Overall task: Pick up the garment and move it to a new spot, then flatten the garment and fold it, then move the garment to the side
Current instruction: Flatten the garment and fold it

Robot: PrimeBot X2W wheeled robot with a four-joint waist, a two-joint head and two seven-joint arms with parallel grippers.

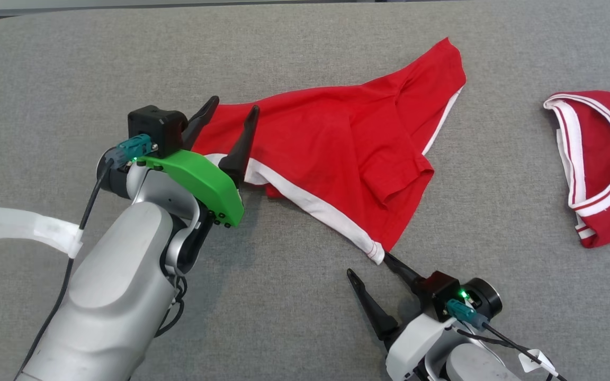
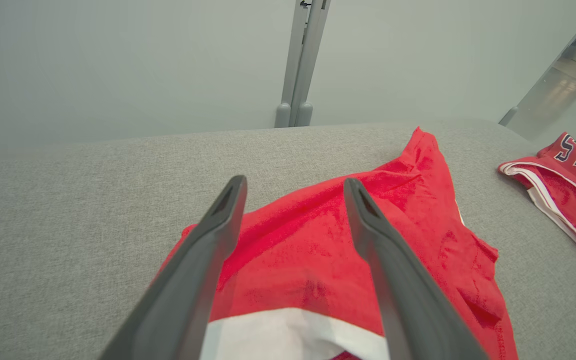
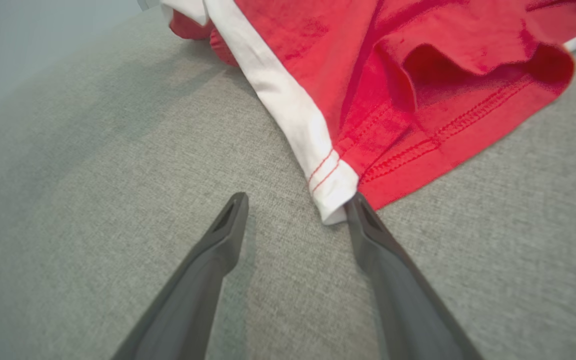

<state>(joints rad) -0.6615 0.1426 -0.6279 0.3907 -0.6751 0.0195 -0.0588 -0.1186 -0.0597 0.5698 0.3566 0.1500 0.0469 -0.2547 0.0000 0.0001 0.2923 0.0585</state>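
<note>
The garment (image 1: 347, 148) is a pair of red shorts with a white side stripe, lying crumpled in the middle of the grey table (image 1: 45, 79). My left gripper (image 1: 233, 108) hovers open over its left end, fingers spread above the red cloth (image 2: 298, 250) near the white band. My right gripper (image 1: 369, 265) is open at the garment's lower corner; one fingertip (image 3: 355, 202) touches the white band's end (image 3: 328, 185), the other rests on bare table. Nothing is held.
A second red garment with white trim (image 1: 601, 164) lies at the table's right edge, also seen in the left wrist view (image 2: 563, 185). White tape (image 1: 29, 227) hangs from my left arm's cable. Beyond the table's far edge is a pale wall with a post (image 2: 300, 65).
</note>
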